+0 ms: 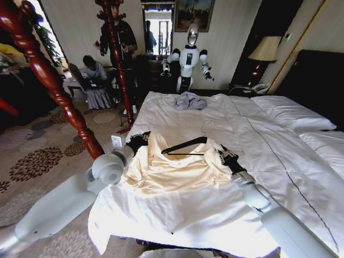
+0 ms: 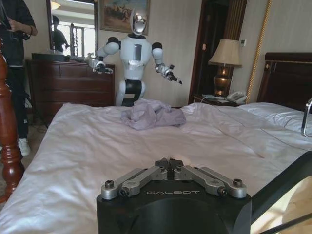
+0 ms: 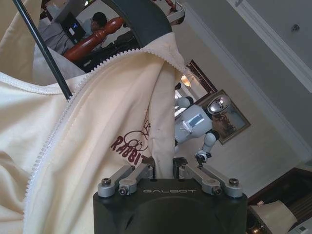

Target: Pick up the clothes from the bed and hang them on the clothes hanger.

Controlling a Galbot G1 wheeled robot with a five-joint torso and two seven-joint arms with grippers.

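Bed (image 1: 258, 156) with white sheets and a thin dark stitched line fills the middle of a carpeted hotel room; white pillows (image 1: 290, 112) lie at its head, near a lit table lamp (image 1: 265, 49). A grey garment (image 1: 190, 100) sits crumpled toward the far edge, before a white humanoid robot (image 1: 188, 56). A reddish-brown turned wooden post (image 1: 51, 80) rises at the near left. The cream-yellow sweatshirt (image 1: 172, 172) is held up above the near part of the sheets, its zip edge and a dark red chest print visible in the right wrist view. The black clothes hanger (image 1: 185, 145), silver hook upward, rests at its collar. Left gripper (image 1: 141, 138), fingers closed together on nothing visible, sits at the collar's left side; right gripper (image 1: 224, 156) pinches a fold of the sweatshirt.
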